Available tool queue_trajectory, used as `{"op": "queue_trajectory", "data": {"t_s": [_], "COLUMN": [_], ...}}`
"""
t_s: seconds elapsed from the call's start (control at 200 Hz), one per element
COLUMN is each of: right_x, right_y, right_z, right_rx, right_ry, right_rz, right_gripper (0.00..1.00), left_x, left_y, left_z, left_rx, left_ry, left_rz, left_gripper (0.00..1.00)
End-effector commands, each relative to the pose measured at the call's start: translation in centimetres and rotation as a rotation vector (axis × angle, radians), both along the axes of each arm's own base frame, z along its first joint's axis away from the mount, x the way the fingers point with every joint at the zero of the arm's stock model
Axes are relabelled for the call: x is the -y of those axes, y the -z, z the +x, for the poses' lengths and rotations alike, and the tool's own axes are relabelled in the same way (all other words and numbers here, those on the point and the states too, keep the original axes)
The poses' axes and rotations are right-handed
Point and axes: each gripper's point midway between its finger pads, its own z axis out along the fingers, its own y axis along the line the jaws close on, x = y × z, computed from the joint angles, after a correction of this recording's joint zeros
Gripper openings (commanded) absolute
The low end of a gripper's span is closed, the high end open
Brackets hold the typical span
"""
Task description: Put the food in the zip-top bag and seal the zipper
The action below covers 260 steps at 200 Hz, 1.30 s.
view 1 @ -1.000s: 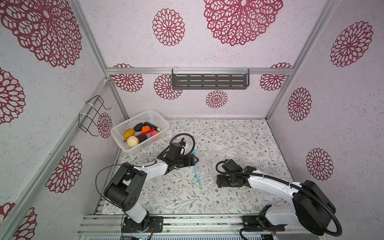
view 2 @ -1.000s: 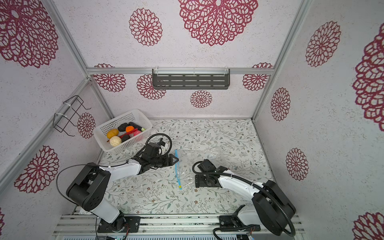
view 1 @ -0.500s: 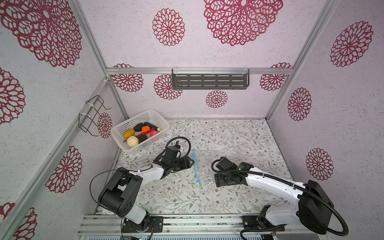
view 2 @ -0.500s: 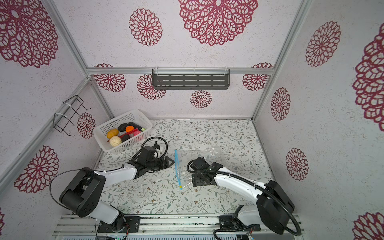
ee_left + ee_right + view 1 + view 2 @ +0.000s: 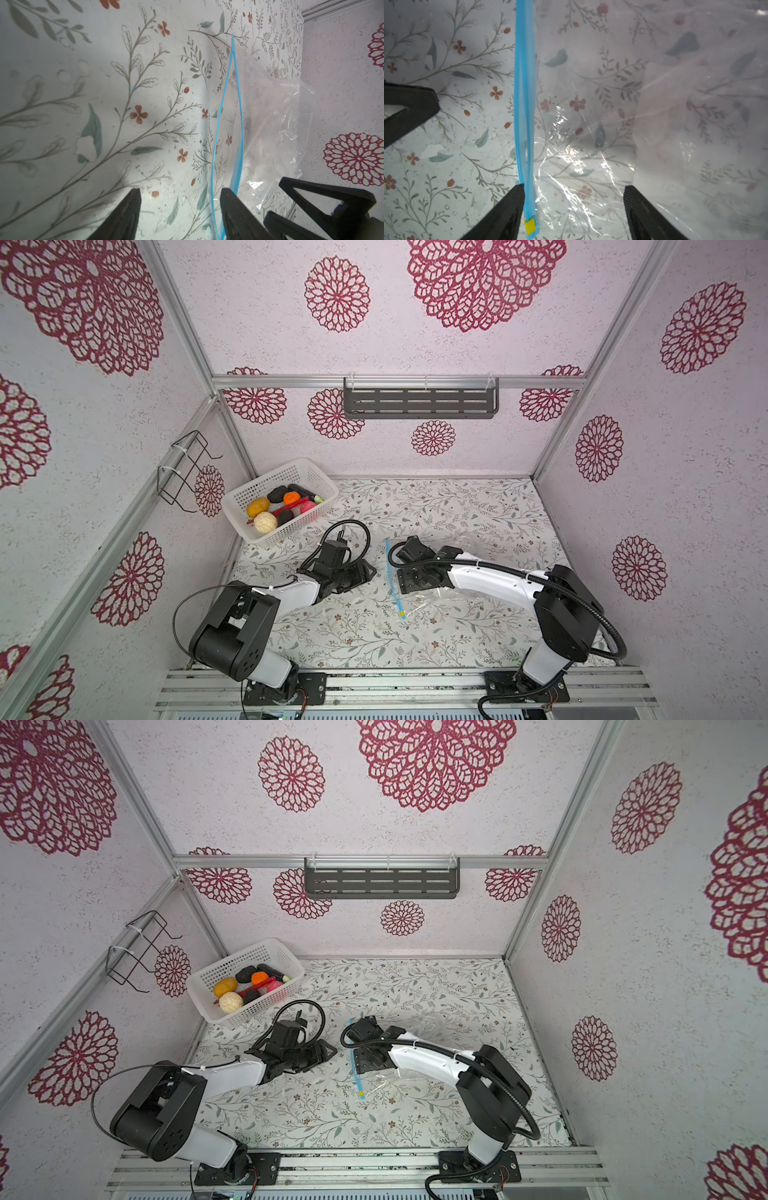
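Black left gripper [image 5: 179, 191]: released, jaws apart, low over the table just left of the bag's mouth; both fingers stand a little short of the blue lips, nothing clamped.
Right gripper [image 5: 573, 187]: released as well, jaws spread above the mouth edge; one finger [image 5: 512, 207] is just beside the blue strip, the other is over the clear film, and nothing is pinched.
Zipper [image 5: 525, 104]: thin light blue strip running near to far along the bag's left edge; in the left wrist view its two lips bow apart a little, so the mouth looks unsealed.
Slider tab [image 5: 530, 226]: small, yellow, at the near end of the strip.
Zip-top bag [image 5: 449, 599]: flat in the middle of the table [image 5: 374, 639], mouth facing left, body spreading right beneath the right arm; empty.
Handling: the film looks very light, limp, crinkly and slick; it likely slides or lifts whole if tugged on one side, and a lip probably slips from a shallow pinch.
Where to hold: probably on the blue strip, the stiffest part, one gripper per lip near the middle, to spread the mouth; the tab suits the sealing pull.
Food [image 5: 282, 506]: all in the white basket [image 5: 291, 531] at the far left, well apart from the bag; the pieces look small, light and rounded, likely to roll.
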Motion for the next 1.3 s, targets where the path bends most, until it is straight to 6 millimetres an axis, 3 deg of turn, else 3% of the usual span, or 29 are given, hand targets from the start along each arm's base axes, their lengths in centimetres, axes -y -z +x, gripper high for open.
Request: {"op": "queue_trajectory", "data": {"t_s": [0.0,0.245,0.6,0.786,1.076,1.296], "right_x": [-1.2,-2.3,-3.3,-3.5,-3.1,-2.7], "right_y": [-1.1,0.0,2.1,2.2,0.7,-1.6], "right_z": [1.4,3.1,4.0,4.0,3.8,3.4], "right_rx": [0.05,0.077,0.062,0.063,0.078,0.091], "right_ry": [-0.018,-0.017,-0.034,-0.038,-0.035,-0.02], "right_rz": [0.001,-0.045,-0.086,-0.083,-0.061,0.005], "right_gripper": [0.78,0.71,0.4,0.17,0.0,0.0], "left_x": [-0.4,-0.3,-0.2,-0.1,0.7,3.3], "left_y": [-0.2,0.4,0.7,0.7,0.0,-1.9], "left_z": [-0.2,-0.1,0.0,0.0,0.2,0.6], "left_rx": [0.005,-0.011,-0.019,-0.02,0.0,0.05], "left_ry": [-0.001,0.0,0.001,-0.001,0.017,0.079], "left_rz": [0.006,0.005,0.0,-0.004,-0.039,-0.098], "left_gripper": [0.65,0.65,0.65,0.65,0.64,0.61]}}
